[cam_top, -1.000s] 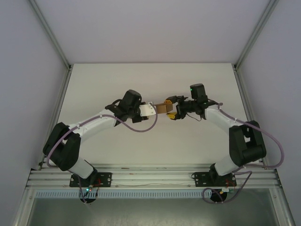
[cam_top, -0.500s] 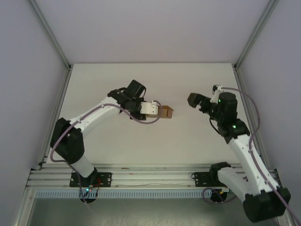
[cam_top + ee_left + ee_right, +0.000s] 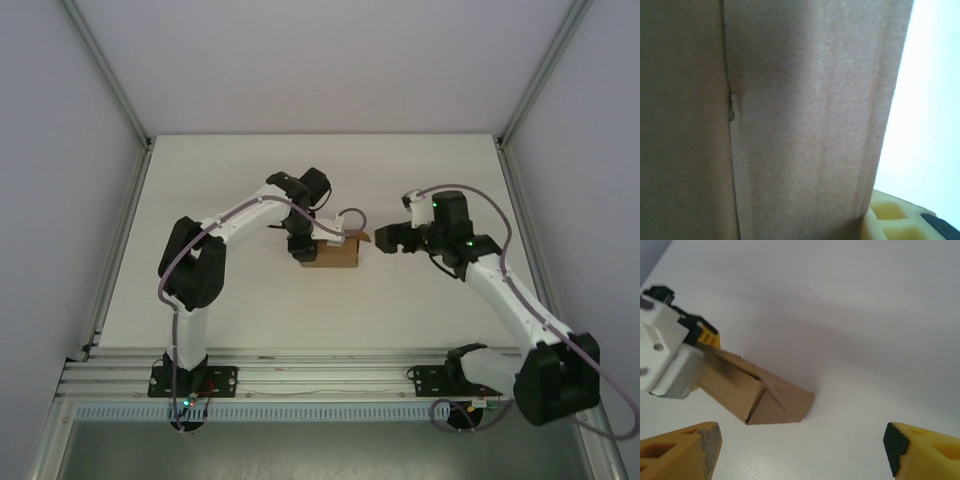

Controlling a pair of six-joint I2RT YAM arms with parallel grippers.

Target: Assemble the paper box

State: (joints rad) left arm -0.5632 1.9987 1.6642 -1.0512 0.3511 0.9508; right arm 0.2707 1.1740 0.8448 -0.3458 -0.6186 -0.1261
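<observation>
While left claw (image 3: pixel 323 242) grips, creased brown box (image 3: pixel 338 257)

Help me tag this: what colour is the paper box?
Plain brown paper box, clearest in the right wrist view.

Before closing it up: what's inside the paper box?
At the free end of the paper box only folded brown flaps show; the interior is covered. The left gripper clamps the other end.

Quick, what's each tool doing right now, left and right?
Left tool: closed, holding the paper box.
Right tool: open, holding nothing.
</observation>
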